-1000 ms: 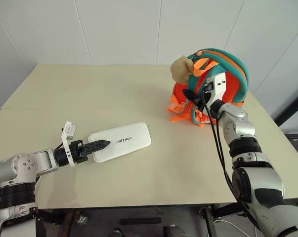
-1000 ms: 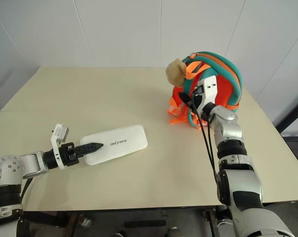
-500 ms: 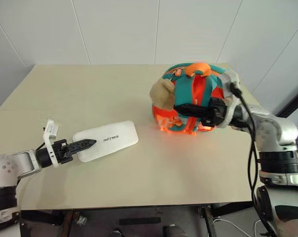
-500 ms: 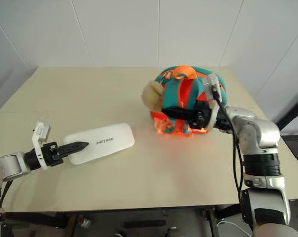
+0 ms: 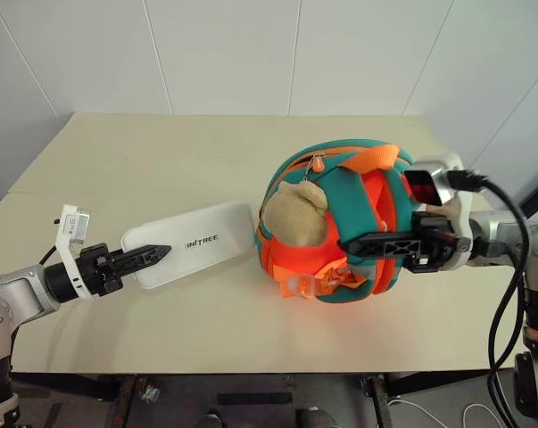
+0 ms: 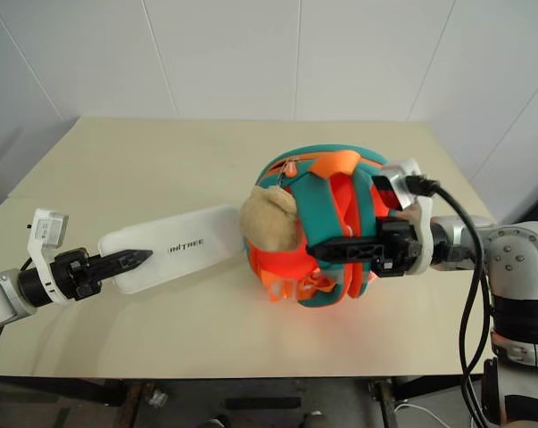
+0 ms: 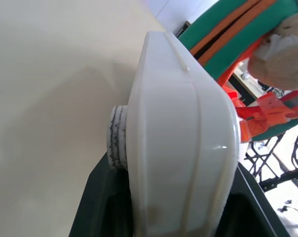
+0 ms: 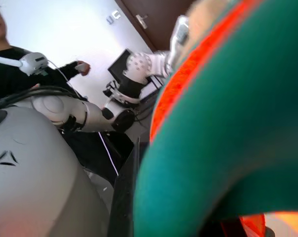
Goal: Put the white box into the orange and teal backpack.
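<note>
Gripping the backpack (image 5: 340, 227), the right fingers (image 5: 358, 242) have dragged it beside the box (image 5: 193, 244); left fingers (image 5: 153, 254) clamp that box, ready for insertion.

Both head views look forward and down from above onto the beige table (image 5: 161, 169), covering the same scene with a slight sideways offset. The left wrist view sits very close against the white box (image 7: 183, 148), facing the orange and teal backpack (image 7: 247, 29). The right wrist view is pressed close to the backpack's teal padding.
</note>
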Robot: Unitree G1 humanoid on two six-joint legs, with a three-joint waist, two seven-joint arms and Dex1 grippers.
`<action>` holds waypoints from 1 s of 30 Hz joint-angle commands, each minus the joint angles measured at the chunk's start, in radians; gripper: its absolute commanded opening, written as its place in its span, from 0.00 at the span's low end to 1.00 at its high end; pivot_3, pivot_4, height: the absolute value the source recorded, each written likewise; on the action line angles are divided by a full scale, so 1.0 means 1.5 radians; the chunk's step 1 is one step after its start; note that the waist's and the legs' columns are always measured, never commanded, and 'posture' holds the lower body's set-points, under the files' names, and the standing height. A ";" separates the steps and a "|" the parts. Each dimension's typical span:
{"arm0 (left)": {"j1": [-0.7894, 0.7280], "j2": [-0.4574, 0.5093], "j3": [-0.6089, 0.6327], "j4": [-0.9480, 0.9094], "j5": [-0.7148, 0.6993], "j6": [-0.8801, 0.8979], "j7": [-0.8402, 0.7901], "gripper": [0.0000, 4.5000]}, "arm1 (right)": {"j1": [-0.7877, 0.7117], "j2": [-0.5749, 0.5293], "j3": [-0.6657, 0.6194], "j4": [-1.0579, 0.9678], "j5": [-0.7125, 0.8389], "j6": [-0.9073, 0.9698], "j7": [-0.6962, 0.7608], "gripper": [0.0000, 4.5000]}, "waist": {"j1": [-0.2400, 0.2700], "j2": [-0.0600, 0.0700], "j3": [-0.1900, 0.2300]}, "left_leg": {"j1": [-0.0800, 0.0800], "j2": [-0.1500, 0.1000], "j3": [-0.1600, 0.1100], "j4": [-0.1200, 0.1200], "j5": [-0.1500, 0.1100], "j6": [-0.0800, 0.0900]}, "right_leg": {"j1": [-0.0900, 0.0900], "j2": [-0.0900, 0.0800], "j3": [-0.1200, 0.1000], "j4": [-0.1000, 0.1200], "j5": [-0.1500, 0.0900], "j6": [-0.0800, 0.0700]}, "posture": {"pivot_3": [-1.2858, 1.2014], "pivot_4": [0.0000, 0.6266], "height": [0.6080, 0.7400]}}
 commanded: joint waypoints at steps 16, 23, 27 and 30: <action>-0.066 0.048 0.017 -0.099 -0.109 -0.120 -0.069 0.28 | 0.047 -0.008 0.053 -0.004 -0.096 -0.102 0.068 0.01 | 0.000 0.000 0.000 | 0.000 0.000 0.000 0.001 -0.001 0.000 | 0.000 0.000 0.000 0.000 0.000 0.000 | 0.52 0.24 1.00; -0.116 0.051 -0.098 -0.061 0.023 -0.251 -0.112 0.28 | 0.041 0.006 0.058 -0.004 -0.101 -0.107 0.064 0.01 | 0.001 0.000 0.000 | 0.000 0.000 0.000 0.001 -0.001 0.000 | 0.001 0.000 0.000 0.000 0.000 0.000 | 0.52 0.24 1.00; -0.144 0.047 -0.171 -0.024 0.092 -0.319 -0.145 0.28 | 0.038 0.015 0.060 -0.008 -0.100 -0.106 0.061 0.01 | 0.000 0.000 0.000 | 0.000 0.000 0.000 0.001 -0.001 0.000 | 0.001 0.001 0.000 0.000 0.000 0.000 | 0.52 0.24 1.00; -0.180 0.050 -0.238 0.011 0.163 -0.366 -0.159 0.28 | 0.044 0.019 0.059 -0.017 -0.097 -0.105 0.055 0.01 | 0.001 0.000 0.000 | 0.000 0.000 0.000 0.001 -0.001 0.000 | 0.001 0.001 0.000 0.000 0.000 0.000 | 0.52 0.24 1.00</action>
